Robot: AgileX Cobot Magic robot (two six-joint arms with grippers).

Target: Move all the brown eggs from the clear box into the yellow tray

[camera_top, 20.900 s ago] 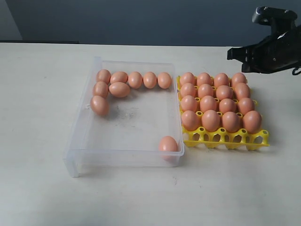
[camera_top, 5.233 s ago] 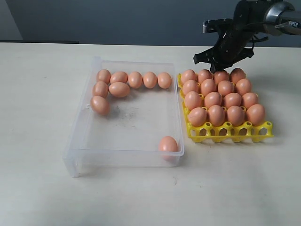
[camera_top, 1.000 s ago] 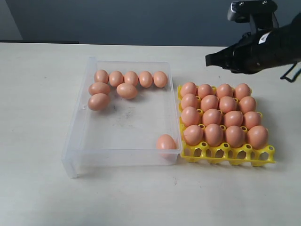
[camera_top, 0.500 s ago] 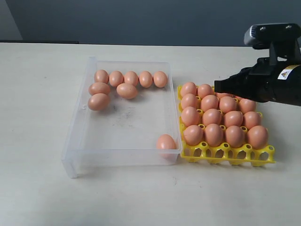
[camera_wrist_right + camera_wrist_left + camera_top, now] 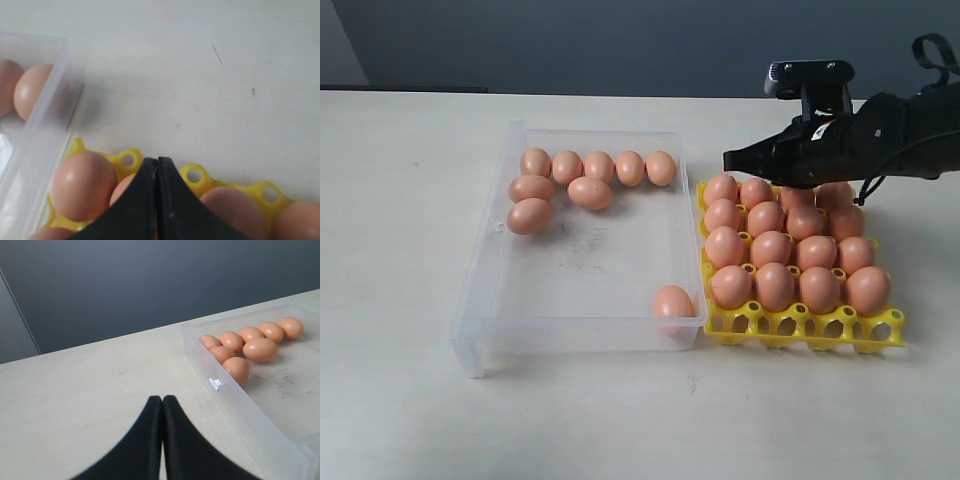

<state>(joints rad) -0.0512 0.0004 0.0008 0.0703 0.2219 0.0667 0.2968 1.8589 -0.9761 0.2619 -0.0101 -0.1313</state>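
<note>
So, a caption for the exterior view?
Shut right claw above the yellow tray; nine brown eggs in the clear box.

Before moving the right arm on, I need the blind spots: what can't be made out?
- Exterior view: the right tool and its arm cover part of the far row of the yellow tray; cups there uncertain.
- Right wrist view: the shut tool hides most of the egg under it; contact unclear.
- Left wrist view: the picture's edge cuts off the clear box; its other end is unseen.

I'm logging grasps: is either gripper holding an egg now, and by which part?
Nothing is held: the left gripper and the right gripper are both shut with nothing between them.
</note>
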